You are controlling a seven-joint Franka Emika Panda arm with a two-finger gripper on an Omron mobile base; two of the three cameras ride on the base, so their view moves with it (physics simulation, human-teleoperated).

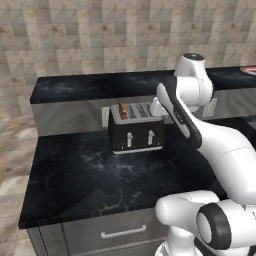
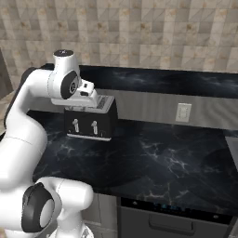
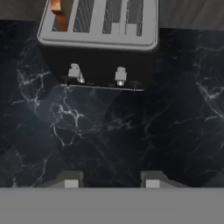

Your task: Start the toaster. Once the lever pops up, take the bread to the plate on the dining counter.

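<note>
The black toaster (image 1: 136, 128) (image 2: 91, 121) (image 3: 99, 26) stands at the back of the lower counter, its two pale levers (image 3: 75, 72) facing me. An orange-brown slice of bread (image 1: 122, 111) (image 3: 59, 13) sticks up from its left slot. My gripper (image 3: 111, 181) hovers above the toaster's front, pointing down at the counter just before it. Its fingertips (image 3: 72, 179) are apart with nothing between them. Behind runs the raised dining counter (image 1: 100, 85) (image 2: 162, 80). The plate (image 1: 248, 69) shows as a reddish rim at its far right edge.
A wall outlet (image 1: 105, 116) (image 2: 183, 112) sits on the grey panel behind the toaster. The lower black marbled counter (image 1: 75, 170) (image 2: 153, 158) spreads in front, above a handled drawer (image 1: 122, 231). A dark appliance front (image 2: 172, 209) lies at lower right.
</note>
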